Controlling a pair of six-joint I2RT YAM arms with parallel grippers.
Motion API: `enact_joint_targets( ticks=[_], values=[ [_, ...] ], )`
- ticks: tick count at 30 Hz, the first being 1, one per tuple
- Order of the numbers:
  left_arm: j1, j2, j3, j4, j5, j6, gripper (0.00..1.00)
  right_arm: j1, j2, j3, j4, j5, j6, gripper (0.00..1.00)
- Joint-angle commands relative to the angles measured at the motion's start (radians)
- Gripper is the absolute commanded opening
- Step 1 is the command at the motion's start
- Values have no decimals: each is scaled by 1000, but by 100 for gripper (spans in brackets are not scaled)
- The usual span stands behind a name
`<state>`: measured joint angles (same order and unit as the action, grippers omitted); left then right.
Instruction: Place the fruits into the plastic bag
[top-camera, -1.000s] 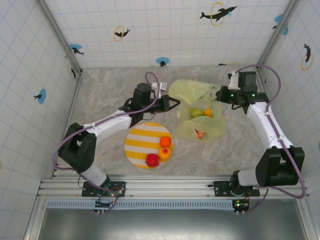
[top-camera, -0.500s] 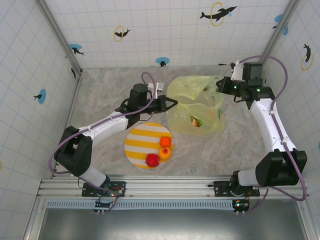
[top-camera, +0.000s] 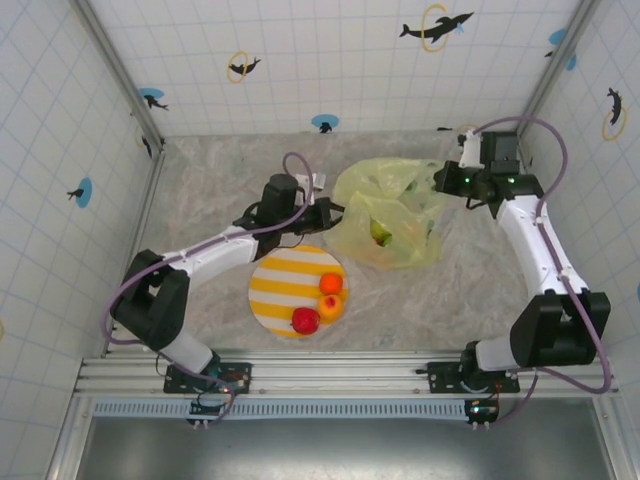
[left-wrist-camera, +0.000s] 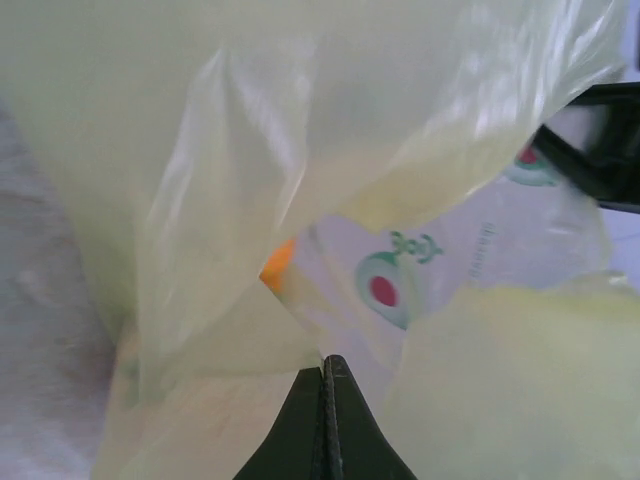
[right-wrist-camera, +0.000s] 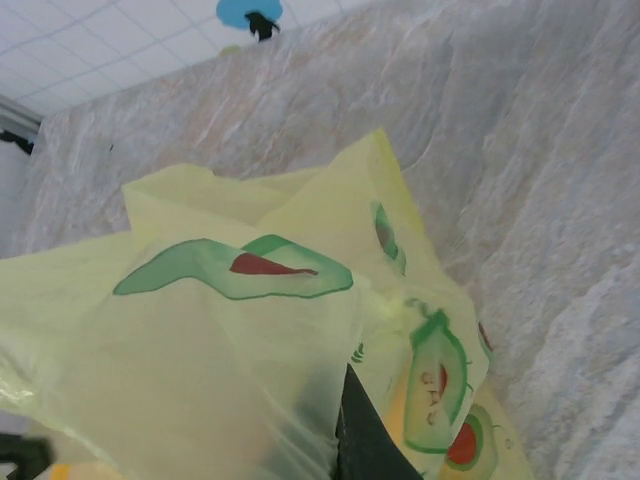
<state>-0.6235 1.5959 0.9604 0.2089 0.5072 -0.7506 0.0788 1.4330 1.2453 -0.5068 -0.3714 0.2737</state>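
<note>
The yellow-green plastic bag (top-camera: 392, 205) with avocado prints is stretched between both grippers at the table's middle back. My left gripper (top-camera: 338, 210) is shut on the bag's left edge; in the left wrist view its jaws (left-wrist-camera: 330, 366) pinch the film (left-wrist-camera: 250, 200). My right gripper (top-camera: 438, 184) is shut on the bag's right edge, with the film draped over its fingers (right-wrist-camera: 365, 445). A green fruit (top-camera: 381, 234) shows through the bag, and an orange one (left-wrist-camera: 277, 264) shows through the film. On the striped plate (top-camera: 275, 290) lie a red fruit (top-camera: 306, 320), an orange fruit (top-camera: 331, 283) and a peach (top-camera: 330, 304).
The plate sits just in front of the bag, under the left forearm. Tiled walls close the marbled table (top-camera: 210, 190) on three sides. The right arm's cable (top-camera: 545, 150) loops near the back right corner.
The bag has stayed roughly where it was. The right gripper rose towards the back, then dipped slightly; the left gripper drew back a little leftwards.
</note>
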Motion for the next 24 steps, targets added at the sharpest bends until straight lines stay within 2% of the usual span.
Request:
enact_joint_targets(
  ticks=[1, 3, 5, 11, 14, 19, 24],
  values=[
    [0, -2, -37, -80, -120, 93, 4, 18, 30, -21, 79, -71, 28, 6],
    [0, -28, -58, -90, -172, 116, 15, 28, 39, -25, 87, -72, 32, 6],
    [-1, -62, -79, -110, -234, 141, 33, 36, 46, -31, 95, -77, 34, 6],
    [0, -205, -196, -142, -320, 211, 61, 45, 56, -43, 109, -104, 34, 6],
    [-1, -283, -260, -182, -329, 245, 68, 53, 56, -40, 104, -113, 22, 6],
    [-11, -396, -338, -296, -249, 310, 72, 77, 46, -41, 84, -109, -1, 6],
    [-113, -504, -357, -484, -291, 333, 80, 96, 41, -50, 72, -95, -10, 6]
  ],
)
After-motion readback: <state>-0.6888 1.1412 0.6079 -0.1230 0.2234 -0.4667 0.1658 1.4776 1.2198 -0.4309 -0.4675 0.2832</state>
